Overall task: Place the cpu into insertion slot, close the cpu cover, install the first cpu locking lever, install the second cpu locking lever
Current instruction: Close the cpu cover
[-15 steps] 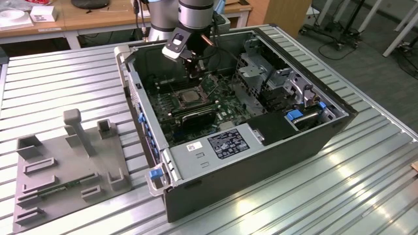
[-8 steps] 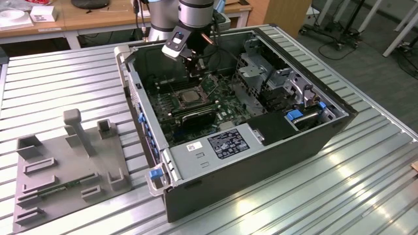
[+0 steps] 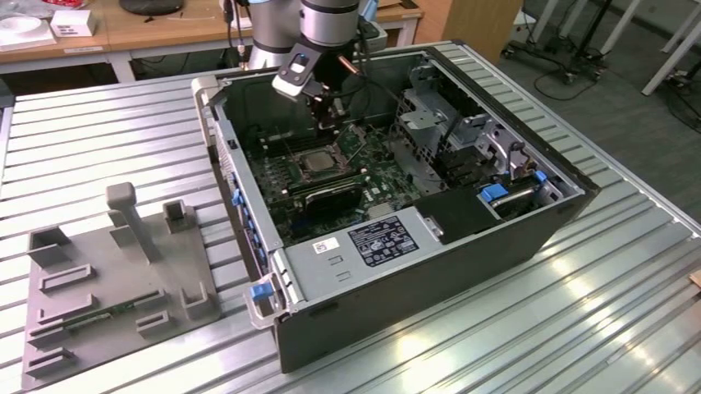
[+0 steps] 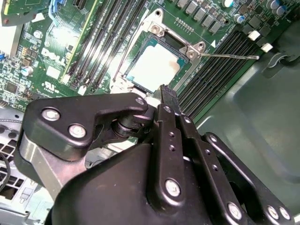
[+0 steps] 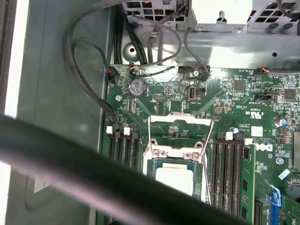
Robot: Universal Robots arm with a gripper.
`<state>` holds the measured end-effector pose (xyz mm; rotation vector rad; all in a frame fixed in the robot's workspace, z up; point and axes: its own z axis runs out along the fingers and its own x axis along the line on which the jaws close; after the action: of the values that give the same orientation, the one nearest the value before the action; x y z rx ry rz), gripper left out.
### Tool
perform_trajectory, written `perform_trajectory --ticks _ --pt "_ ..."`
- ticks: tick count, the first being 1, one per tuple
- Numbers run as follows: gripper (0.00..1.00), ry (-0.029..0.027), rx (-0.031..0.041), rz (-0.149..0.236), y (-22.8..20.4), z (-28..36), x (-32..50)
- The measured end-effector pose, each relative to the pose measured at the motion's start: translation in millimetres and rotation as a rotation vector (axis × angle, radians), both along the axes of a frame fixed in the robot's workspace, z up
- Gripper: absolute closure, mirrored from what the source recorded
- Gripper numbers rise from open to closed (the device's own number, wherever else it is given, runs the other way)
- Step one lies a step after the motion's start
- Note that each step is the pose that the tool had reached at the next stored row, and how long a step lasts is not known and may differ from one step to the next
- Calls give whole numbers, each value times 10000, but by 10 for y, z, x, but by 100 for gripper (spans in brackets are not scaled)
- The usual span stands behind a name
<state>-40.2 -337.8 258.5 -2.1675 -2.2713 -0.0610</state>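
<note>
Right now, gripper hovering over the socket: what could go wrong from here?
1. The wire lever juts out over the memory slots, apparently unlatched; the gripper could snag or bend it.
2. The cpu lies under the cpu cover; an off-centre push might load the chip.
3. Loose black cables loop beside the board; the arm could catch them.

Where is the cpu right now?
In the exterior view the cpu sits on the motherboard inside the open case, just beneath the gripper; in the second wrist view it lies between two banks of black memory slots.
</note>
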Motion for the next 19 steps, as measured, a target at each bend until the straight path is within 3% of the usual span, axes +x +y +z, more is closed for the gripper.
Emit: perform_trajectory --ticks 11,19 --pt "89 0 1 -1 0 -1 80" --pt "89 0 0 0 0 0 238"
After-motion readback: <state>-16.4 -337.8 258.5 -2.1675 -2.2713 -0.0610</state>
